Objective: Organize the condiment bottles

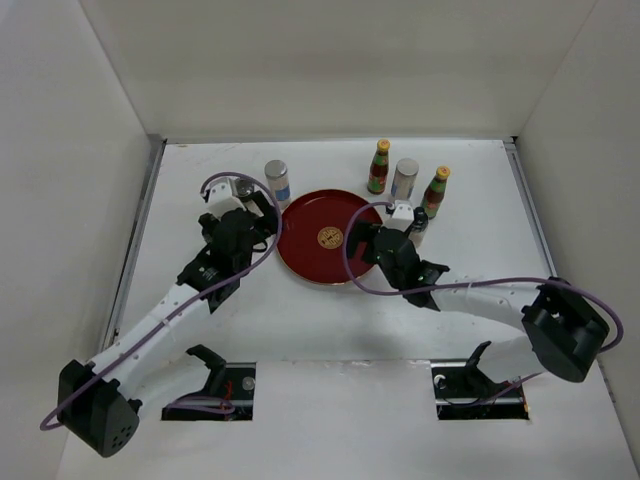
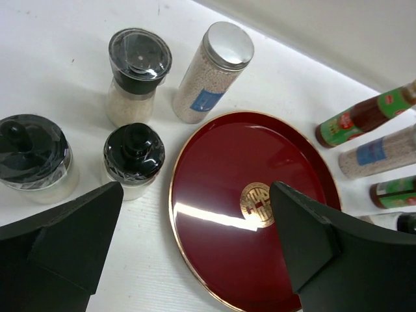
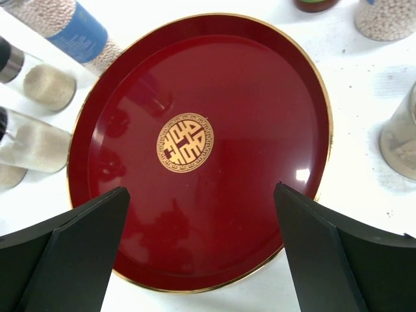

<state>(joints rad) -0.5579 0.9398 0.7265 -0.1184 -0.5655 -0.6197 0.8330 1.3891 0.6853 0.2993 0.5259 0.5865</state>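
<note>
White table (image 1: pixel 300 335); left gripper (image 2: pixel 196 194), right gripper (image 3: pixel 201 191): jaws wide, empty

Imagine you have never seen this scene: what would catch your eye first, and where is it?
The round red tray with its gold emblem dominates the centre, nothing on it. Behind its right side stand two yellow-capped sauce bottles flanking a silver-topped shaker; dark-lidded jars cluster at its left. The left gripper and right gripper hover open at either side of it.
</note>
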